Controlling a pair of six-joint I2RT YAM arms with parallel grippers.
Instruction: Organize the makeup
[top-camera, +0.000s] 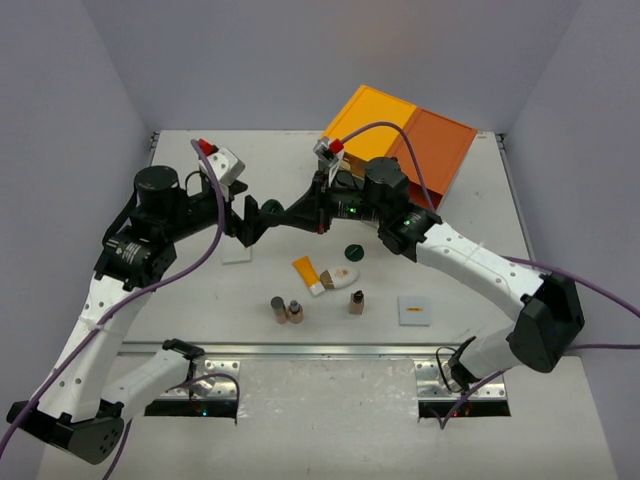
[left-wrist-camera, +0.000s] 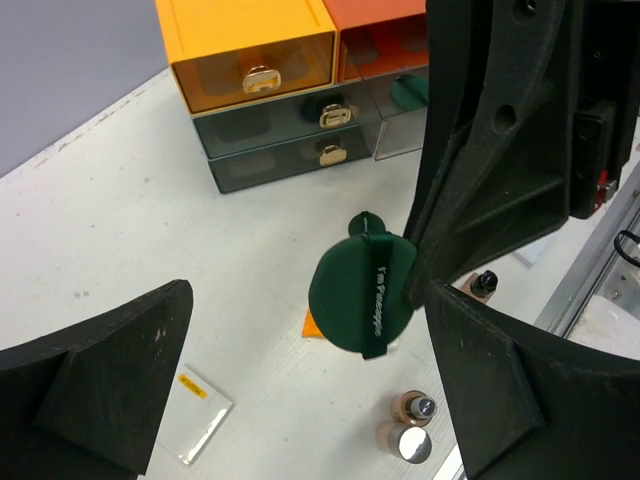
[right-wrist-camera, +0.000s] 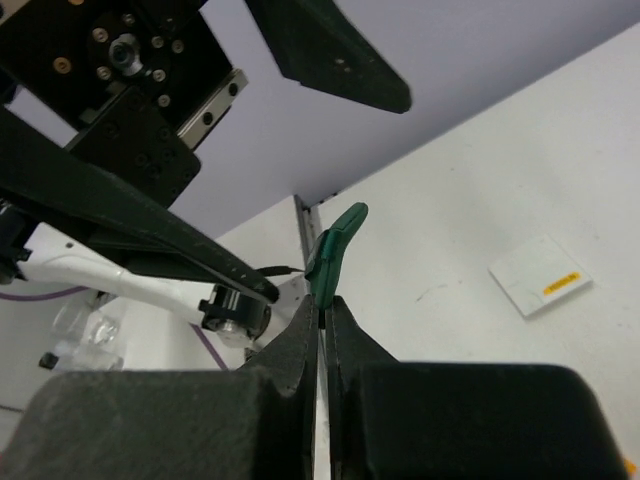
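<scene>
My right gripper (top-camera: 293, 214) is shut on the edge of a dark green round disc (top-camera: 270, 208) and holds it in the air above the table. In the right wrist view its fingers (right-wrist-camera: 300, 335) pinch the disc (right-wrist-camera: 333, 250) edge-on. My left gripper (top-camera: 250, 218) is open, its jaws wide on either side of that disc (left-wrist-camera: 362, 293) without touching it. A second green disc (top-camera: 352, 252), an orange tube (top-camera: 307, 272), a white oval piece (top-camera: 342, 275), three small brown bottles (top-camera: 279, 308) and a flat white square (top-camera: 415, 310) lie on the table.
The orange-topped drawer chest (top-camera: 400, 140) stands at the back right; a green shape (left-wrist-camera: 410, 92) shows inside one of its clear drawers. Another flat white piece (top-camera: 237, 253) lies under the left gripper. A metal rail (top-camera: 320, 350) runs along the near edge.
</scene>
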